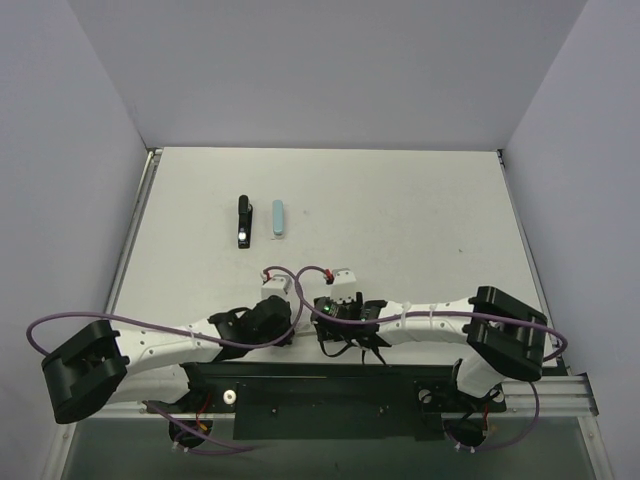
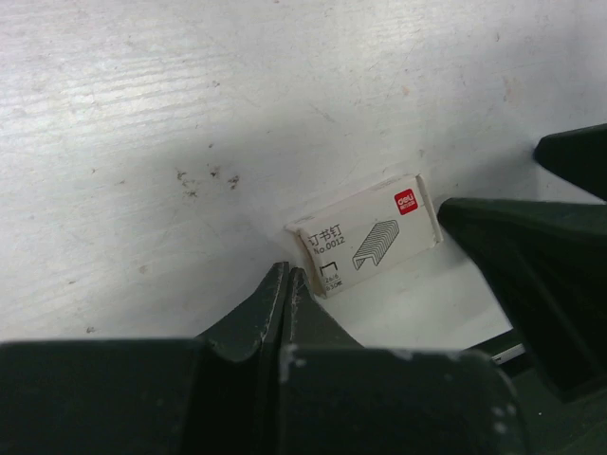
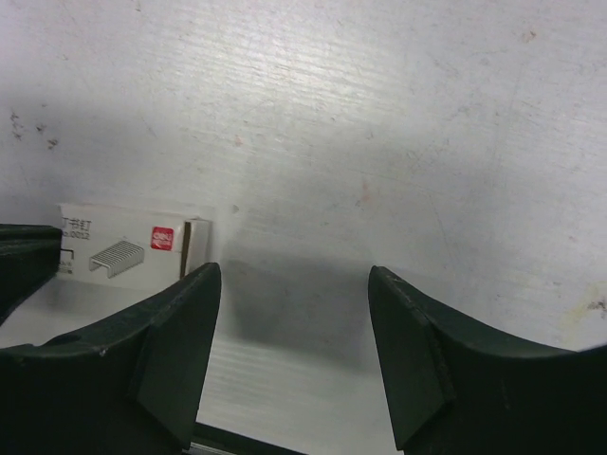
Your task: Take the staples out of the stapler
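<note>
The stapler (image 1: 243,221) lies in the upper left of the table (image 1: 420,210) in the top view: black, set lengthwise up the frame. A pale blue bar (image 1: 278,218) lies just beside it on its right, parallel and not touching. Both arms sit low at the bottom centre of that view, well apart from the stapler. The step in hand therefore looks to be at the staple box between them, not a reach to the stapler, and unloading may already be done.

The left fingers (image 2: 267,305) are pressed together with nothing between them. The right fingers (image 3: 180,322) stand apart and empty over bare table. A small white staple box (image 2: 365,237) lies flat between the two pairs, close to the tips of both; whether either touches it I cannot tell.

To do this well, work at the box without knocking it away. The left pair must spread before it can grip. If the stapler still has to be unloaded, take it across its narrow width and pin its base with one arm, so the other can open the top. Approach from the side away from the blue bar, since the gap there is slim.

The table is white and hard, streaked with faint scuffs and a few dark specks, so a one-sided push would likely slide the stapler. Plain pale lilac walls (image 1: 300,60) close in three sides
</note>
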You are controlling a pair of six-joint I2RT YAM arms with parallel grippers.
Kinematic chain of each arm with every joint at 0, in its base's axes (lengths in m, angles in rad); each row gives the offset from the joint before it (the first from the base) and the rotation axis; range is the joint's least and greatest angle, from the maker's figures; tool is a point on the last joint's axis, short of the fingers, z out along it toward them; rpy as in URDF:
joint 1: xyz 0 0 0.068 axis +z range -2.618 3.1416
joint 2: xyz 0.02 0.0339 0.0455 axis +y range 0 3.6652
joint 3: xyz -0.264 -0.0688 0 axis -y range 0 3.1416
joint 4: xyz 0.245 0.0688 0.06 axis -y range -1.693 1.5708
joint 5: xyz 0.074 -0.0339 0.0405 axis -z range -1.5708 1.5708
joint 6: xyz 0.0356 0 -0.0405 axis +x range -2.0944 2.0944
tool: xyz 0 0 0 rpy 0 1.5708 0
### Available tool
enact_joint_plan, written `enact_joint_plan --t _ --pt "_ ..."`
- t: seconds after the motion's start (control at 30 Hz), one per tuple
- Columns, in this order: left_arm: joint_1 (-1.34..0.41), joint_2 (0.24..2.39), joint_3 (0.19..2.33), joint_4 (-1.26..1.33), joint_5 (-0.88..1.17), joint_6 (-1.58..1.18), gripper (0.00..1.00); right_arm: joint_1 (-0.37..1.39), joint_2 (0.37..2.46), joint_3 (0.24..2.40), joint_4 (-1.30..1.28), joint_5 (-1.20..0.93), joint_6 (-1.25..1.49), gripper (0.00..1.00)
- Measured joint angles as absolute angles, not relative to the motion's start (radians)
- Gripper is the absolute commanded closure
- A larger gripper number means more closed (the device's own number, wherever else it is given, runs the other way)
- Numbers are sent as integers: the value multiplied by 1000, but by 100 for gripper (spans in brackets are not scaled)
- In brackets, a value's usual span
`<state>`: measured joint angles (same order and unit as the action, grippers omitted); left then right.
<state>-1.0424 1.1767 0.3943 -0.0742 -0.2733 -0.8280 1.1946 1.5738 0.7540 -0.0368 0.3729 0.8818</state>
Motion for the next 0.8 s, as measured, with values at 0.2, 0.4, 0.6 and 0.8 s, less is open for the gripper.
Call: enact_joint_plan --t 0.2,0.4,0.6,0.8 --pt "-1046 1116 395 -165 -294 -827 80 1154 1466 680 -75 363 888 37" --pt "-1046 1046 424 -284 -341 -824 49 1132 1355 676 -153 411 865 23" --pt "-1046 938 519 -400 -413 -812 21 1132 1238 677 -246 492 825 10" --pt "-1046 835 596 -473 -487 -788 14 1110 1089 680 -337 567 801 3"
